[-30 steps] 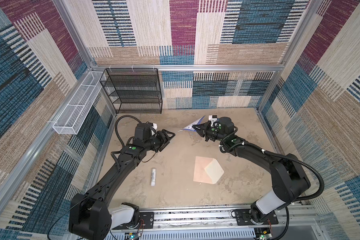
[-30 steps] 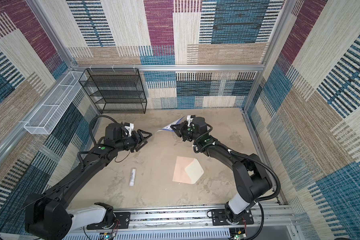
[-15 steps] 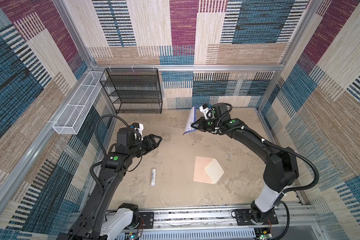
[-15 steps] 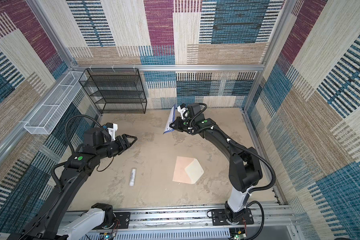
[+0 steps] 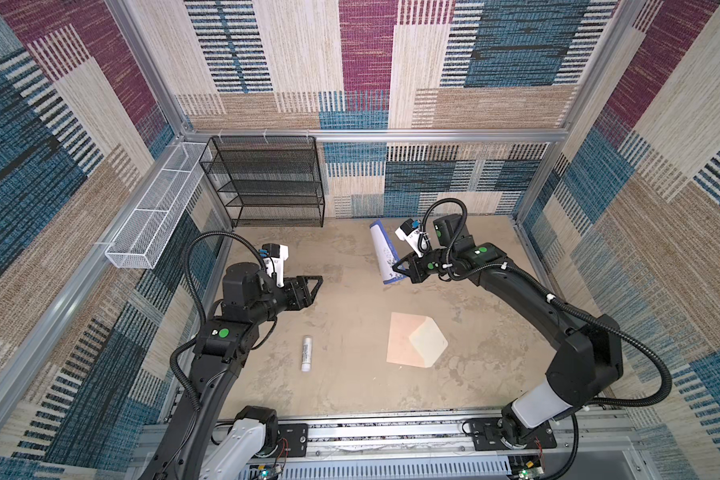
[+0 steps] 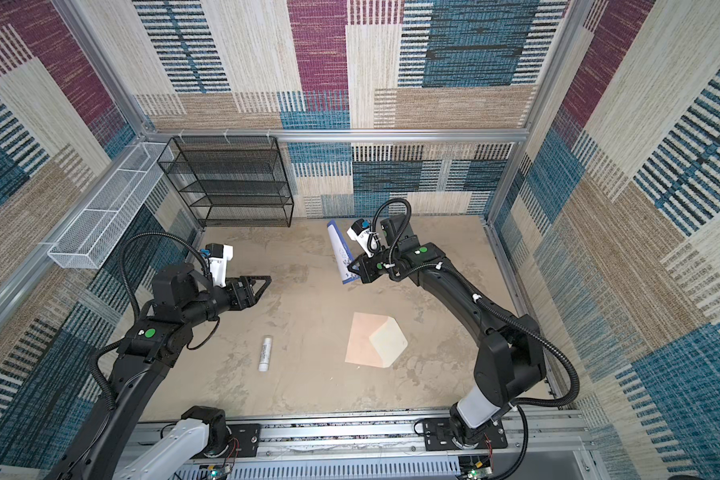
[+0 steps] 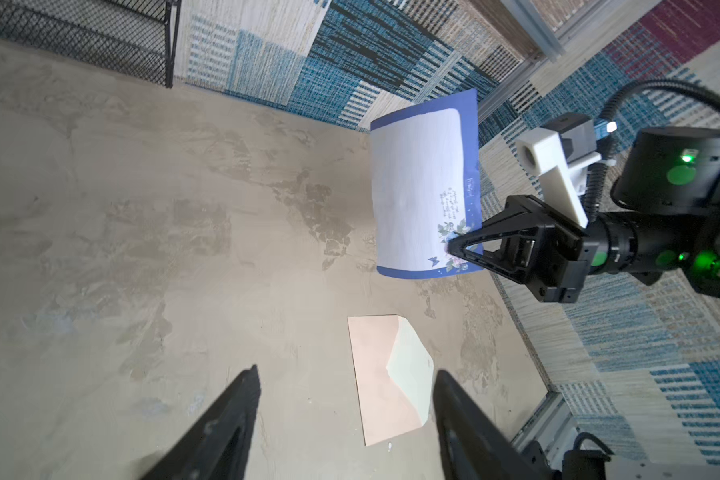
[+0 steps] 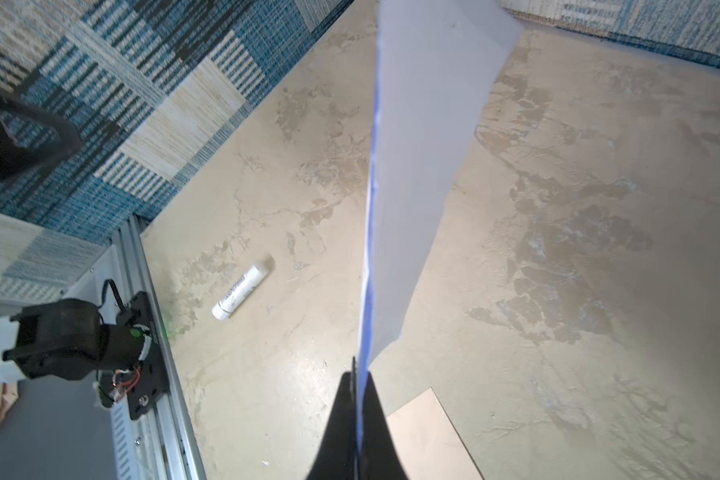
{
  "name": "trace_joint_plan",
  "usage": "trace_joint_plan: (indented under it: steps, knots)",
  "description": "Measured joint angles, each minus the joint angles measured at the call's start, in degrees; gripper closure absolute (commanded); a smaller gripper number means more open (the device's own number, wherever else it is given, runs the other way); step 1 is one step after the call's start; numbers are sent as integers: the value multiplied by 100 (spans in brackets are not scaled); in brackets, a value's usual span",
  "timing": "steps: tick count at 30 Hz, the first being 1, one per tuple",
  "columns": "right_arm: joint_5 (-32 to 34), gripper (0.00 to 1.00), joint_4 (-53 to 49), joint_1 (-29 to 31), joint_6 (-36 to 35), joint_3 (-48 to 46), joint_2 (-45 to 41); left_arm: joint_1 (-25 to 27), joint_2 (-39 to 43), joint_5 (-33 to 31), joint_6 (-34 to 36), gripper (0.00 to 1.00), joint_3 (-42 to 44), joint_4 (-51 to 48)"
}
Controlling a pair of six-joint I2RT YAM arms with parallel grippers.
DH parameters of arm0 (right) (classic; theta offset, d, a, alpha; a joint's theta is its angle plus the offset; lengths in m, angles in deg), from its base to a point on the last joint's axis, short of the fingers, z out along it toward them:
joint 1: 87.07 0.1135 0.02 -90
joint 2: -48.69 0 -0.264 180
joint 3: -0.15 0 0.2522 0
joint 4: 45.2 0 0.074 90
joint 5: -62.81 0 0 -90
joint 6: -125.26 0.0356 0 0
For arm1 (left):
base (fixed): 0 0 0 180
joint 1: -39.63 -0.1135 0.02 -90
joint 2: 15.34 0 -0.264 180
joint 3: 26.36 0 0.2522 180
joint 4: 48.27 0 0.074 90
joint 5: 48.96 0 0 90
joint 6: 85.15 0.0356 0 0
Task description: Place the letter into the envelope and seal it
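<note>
Now the letter (image 5: 384, 253) hangs upright above the table (image 5: 350, 395), its floral corner pinched in my right gripper (image 5: 399, 272), jaws pressed together on the paper. A second ago it was about as high, but tilted between both grippers. My left gripper (image 5: 313, 291) has since pulled back, jaws spread, holding nothing. The envelope (image 5: 408, 347) lies flat, apart from both.

Two black robot arms, a left arm (image 5: 225, 340) and a right arm (image 5: 528, 299); one white letter (image 5: 383, 253) with a blue border; one peach envelope (image 5: 404, 340); one small white tube (image 5: 307, 353); one black mesh shelf rack (image 5: 267, 183); one white wire basket (image 5: 154, 220)
</note>
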Motion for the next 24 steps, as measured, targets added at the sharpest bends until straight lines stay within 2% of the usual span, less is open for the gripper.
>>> trace_joint_plan:
  steps: [11,24]
  knots:
    - [229,100,-1095,140,-1733,212,81,26,-68,1108,1596,26,-28,616]
    - [555,100,-1351,501,-2953,4,-251,142,-472,1617,2988,20,-125,682]
